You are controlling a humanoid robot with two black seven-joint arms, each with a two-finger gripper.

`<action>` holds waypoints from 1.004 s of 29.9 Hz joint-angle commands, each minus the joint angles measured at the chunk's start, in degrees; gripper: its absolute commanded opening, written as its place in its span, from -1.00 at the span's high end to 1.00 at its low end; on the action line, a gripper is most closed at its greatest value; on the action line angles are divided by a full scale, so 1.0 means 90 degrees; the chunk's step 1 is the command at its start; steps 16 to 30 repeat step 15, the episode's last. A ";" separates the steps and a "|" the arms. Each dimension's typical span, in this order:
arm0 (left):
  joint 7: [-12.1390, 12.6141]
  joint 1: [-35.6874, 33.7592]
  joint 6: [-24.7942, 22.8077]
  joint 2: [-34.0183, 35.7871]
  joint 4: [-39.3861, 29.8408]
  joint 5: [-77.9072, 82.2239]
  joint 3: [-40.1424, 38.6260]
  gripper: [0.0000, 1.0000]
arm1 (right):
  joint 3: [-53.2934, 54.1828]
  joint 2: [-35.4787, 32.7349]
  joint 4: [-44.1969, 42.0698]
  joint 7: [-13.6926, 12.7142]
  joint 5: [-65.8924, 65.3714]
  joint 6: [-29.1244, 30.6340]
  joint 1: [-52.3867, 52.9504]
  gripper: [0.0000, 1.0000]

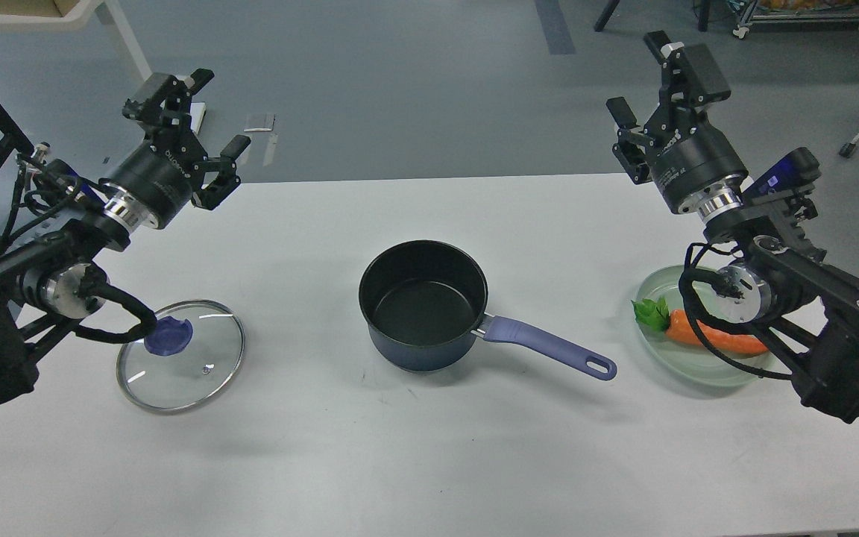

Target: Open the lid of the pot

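Lying flat on the white table (429, 462): glass pot lid (191, 365), well left of the uncovered navy saucepan (423, 306). Hovering apart, fingers spread, gripping nothing: left gripper (213, 112), right gripper (638, 78).

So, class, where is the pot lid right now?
In the head view, the pot lid lies on the table at the left, apart from the open pot, under the left arm.

The pot lid (181, 356) lies flat on the table (429, 462), left of the pot (423, 304).
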 commanded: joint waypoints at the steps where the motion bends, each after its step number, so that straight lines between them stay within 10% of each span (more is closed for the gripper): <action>1: 0.0263 0.0045 -0.0223 -0.0210 0.0227 -0.0343 -0.0215 -0.99 | 0.0149 0.0027 -0.0261 -0.0014 0.0776 0.0742 -0.0026 -0.99; 7: 0.0283 0.0045 -0.0418 -0.0444 0.0374 -0.0364 -0.0323 -0.99 | 0.0061 -0.0022 -0.0604 -0.0053 0.0856 0.2101 -0.0036 -0.99; 30: 0.0283 0.0045 -0.0604 -0.0474 0.0384 -0.0364 -0.0323 -0.99 | 0.0061 -0.0022 -0.0565 0.0001 0.0836 0.2151 -0.0114 -0.99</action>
